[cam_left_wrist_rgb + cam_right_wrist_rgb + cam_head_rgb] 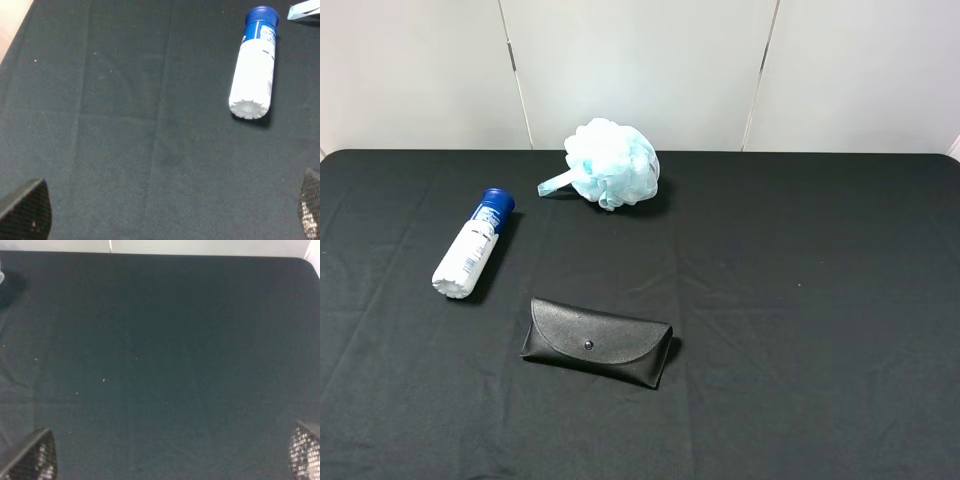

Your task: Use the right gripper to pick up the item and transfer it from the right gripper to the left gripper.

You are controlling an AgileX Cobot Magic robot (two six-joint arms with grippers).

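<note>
Bottle [473,247] lies flat on the table's left side, cap toward the pouf [612,162]. Both grippers, left [160,235] and right [165,475], stand wide, empty. Risks: long cross-table reach for right; round body could roll off the fingers.

Even, soft overhead light in the high view — short shadows beside the bottle [472,247] and pouf [611,162]. Both wrist views are dimmer, slightly soft — the right one grainy, darkening toward its edges.
</note>
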